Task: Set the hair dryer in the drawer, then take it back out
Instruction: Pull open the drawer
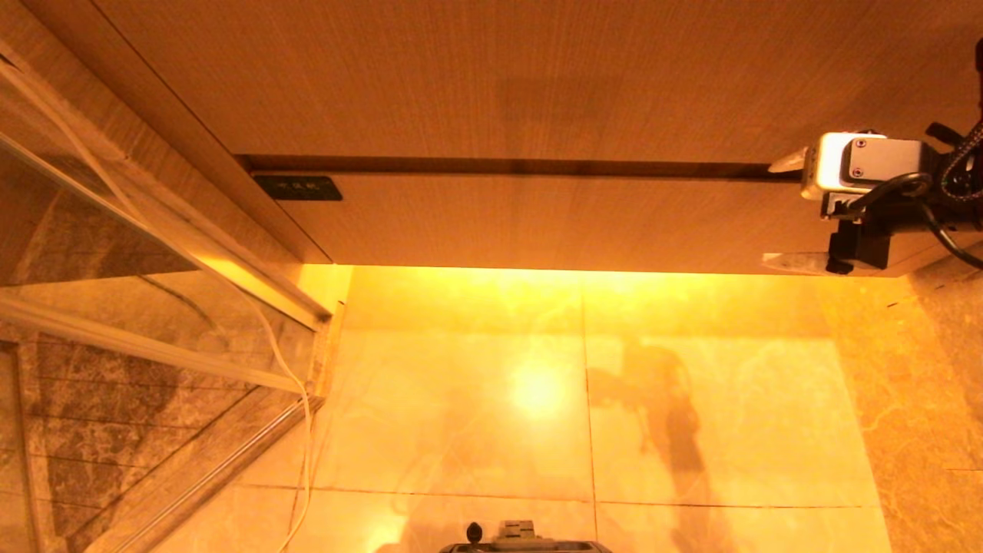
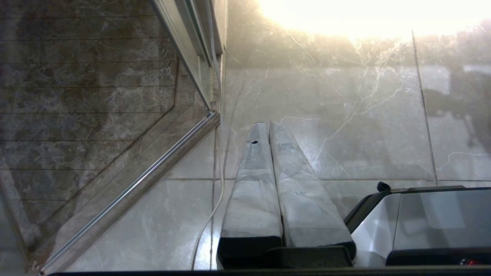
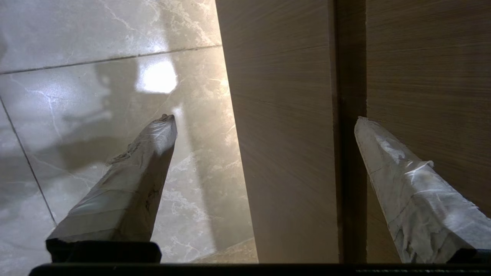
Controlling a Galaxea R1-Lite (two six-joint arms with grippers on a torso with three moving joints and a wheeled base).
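Seemingly the right gripper [image 1: 783, 211], jaws wide, straddles the shut drawer [image 1: 537, 219] at right (dryer unseen), needing a pull open.

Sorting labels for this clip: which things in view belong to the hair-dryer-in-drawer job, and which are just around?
Job:
drawer, shut
right gripper, open, straddling the drawer front
hair dryer: not visible

Around:
countertop
floor tiles
white cable
glass partition
left gripper, parked, shut

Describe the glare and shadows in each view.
Head view: amber cast, a bright strip below the drawer, a glare spot and an arm shadow on the floor. Left wrist view: top edge blown out white. Right wrist view: a bright reflection, shadows on tile.
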